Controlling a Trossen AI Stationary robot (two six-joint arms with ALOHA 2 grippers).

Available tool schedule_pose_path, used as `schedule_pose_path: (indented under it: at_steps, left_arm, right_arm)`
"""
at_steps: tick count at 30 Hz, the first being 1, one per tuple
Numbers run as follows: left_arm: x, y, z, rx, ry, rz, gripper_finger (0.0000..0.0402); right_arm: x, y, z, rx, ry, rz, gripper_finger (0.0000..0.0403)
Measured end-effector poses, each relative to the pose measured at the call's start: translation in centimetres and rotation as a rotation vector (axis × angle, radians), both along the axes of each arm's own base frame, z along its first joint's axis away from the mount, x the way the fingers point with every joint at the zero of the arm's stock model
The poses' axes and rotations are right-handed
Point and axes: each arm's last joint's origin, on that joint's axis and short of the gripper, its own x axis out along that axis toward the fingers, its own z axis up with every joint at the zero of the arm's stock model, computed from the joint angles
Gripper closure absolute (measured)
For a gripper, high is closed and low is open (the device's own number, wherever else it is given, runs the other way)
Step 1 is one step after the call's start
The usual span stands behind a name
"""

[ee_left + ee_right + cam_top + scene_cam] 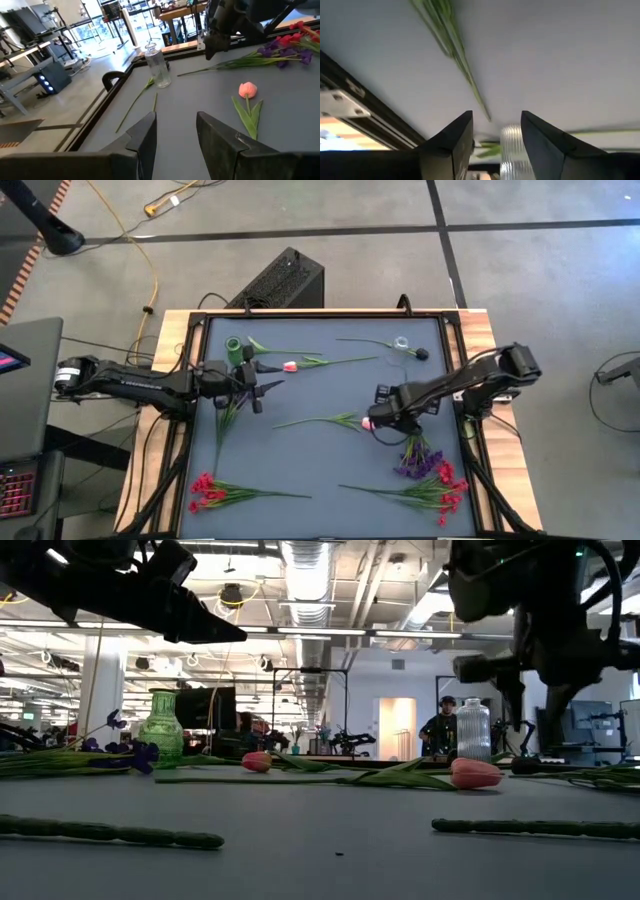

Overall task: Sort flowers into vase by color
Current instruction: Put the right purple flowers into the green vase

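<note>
Because we have to sort by color, the flowers lie spread out on the dark flat mat (pixel 320 395): red sprays (pixel 207 491) at the front, purple blooms (pixel 418 464) near them, pink tulips in the middle. Our right gripper (pixel 383 420) hangs just over the purple flowers' stems, jaws apart, holding nothing. Our left gripper (pixel 258 388) waits beside the green vase (pixel 234 346), fingers apart and empty too. A clear vase (pixel 401 342) with ridged sides, maybe glass, stands at the back.
</note>
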Motion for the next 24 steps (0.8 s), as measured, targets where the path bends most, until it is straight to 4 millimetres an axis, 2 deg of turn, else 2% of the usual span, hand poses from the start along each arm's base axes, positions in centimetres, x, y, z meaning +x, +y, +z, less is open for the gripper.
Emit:
schedule_pose_path:
  at_steps: [4, 14, 20, 24]
  left_arm:
    - [0.0, 0.0, 0.0, -0.003, -0.001, 0.000, 0.0274]
    - [0.0, 0.0, -0.1, -0.009, 0.008, 0.000, 0.0274]
    - [0.0, 0.0, -0.1, -0.009, 0.007, 0.001, 0.0274]
    - [0.0, 0.0, -0.1, -0.007, 0.007, 0.001, 0.0274]
  right_arm:
    - [-0.6, 0.0, -1.5, 0.029, 0.036, -0.057, 0.0220]
    - [-2.4, 0.2, -5.2, 0.030, -0.009, 0.014, 0.0241]
    - [-2.5, 0.5, -6.2, 0.044, -0.070, 0.040, 0.0257]
    - [-2.8, 1.0, -6.3, 0.037, -0.062, 0.080, 0.0299]
